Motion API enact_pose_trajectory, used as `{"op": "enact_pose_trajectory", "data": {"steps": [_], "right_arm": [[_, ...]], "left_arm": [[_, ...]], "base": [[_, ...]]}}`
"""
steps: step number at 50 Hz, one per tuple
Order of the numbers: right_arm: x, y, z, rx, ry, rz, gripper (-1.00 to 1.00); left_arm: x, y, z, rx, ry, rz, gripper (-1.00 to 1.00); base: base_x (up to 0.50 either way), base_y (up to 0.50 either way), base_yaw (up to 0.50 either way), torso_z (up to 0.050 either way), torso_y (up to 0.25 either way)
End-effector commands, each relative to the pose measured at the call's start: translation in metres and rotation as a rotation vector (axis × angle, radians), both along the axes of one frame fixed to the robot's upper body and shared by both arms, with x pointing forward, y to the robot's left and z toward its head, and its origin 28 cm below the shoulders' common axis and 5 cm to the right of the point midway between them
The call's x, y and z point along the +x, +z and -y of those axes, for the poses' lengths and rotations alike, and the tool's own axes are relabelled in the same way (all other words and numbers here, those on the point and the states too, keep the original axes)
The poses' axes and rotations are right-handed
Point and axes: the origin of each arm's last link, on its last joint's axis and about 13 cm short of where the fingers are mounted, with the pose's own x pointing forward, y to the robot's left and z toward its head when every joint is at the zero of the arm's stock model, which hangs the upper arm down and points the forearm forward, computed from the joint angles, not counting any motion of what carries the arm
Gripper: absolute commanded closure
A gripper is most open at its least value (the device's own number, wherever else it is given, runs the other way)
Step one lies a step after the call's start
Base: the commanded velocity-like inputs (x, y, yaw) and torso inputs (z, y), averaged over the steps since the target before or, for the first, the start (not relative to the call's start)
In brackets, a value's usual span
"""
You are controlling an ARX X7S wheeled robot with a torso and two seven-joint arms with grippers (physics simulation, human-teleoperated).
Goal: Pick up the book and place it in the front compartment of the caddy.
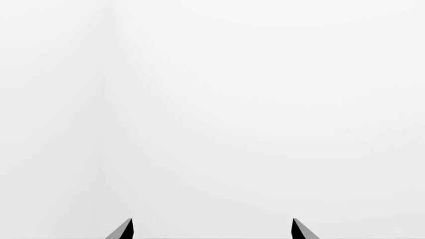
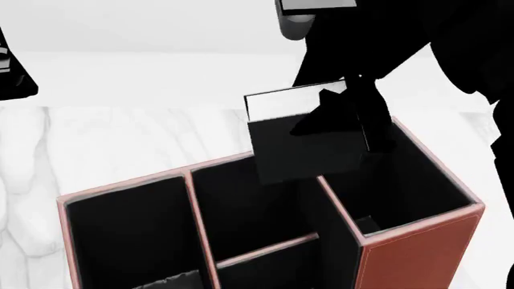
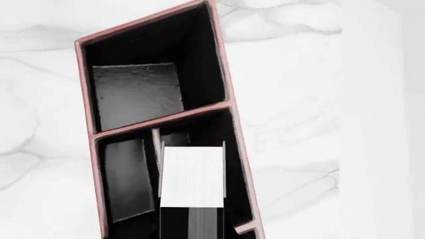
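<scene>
— So how far along was it?

— Partway. The book (image 2: 309, 141) was already lifted and hung upright over the caddy (image 2: 418, 253), its lower edge about level with the partitions; lowering and letting go were still left.

— Over the front compartment?

— No, over the middle cell at the back.

— And the hands?

— The right gripper (image 2: 345, 114) was clamped on the book's upper part. The left gripper (image 1: 212, 230) stood spread, holding nothing.
</scene>
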Motion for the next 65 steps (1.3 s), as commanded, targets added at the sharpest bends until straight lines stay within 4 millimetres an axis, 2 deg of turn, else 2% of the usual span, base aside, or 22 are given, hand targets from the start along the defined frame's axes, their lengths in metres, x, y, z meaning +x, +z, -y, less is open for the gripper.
{"op": "enact_pose_trajectory", "data": {"steps": [1,22,39,65], "right_arm": [[-0.002,0.012,0.003,-0.078,0.088,0.034,1.0],[-0.002,0.013,0.0,-0.104,0.166,0.032,1.0],[-0.007,0.024,-0.009,-0.091,0.246,0.057,1.0],[-0.005,0.015,-0.027,-0.069,0.349,0.039,1.0]], "left_arm": [[0.0,0.0,0.0,0.0,0.003,-0.001,-1.0],[0.001,-0.001,-0.001,0.0,0.004,-0.002,-1.0],[0.0,0.0,-0.001,0.0,0.004,-0.002,-1.0],[0.0,-0.001,-0.001,0.0,0.004,-0.002,-1.0]], "base": [[0.0,0.0,0.0,0.0,0.01],[0.0,0.0,0.0,0.0,0.001],[0.0,0.0,0.0,0.001,0.001],[0.0,0.0,0.0,0.0,0.001]]}}
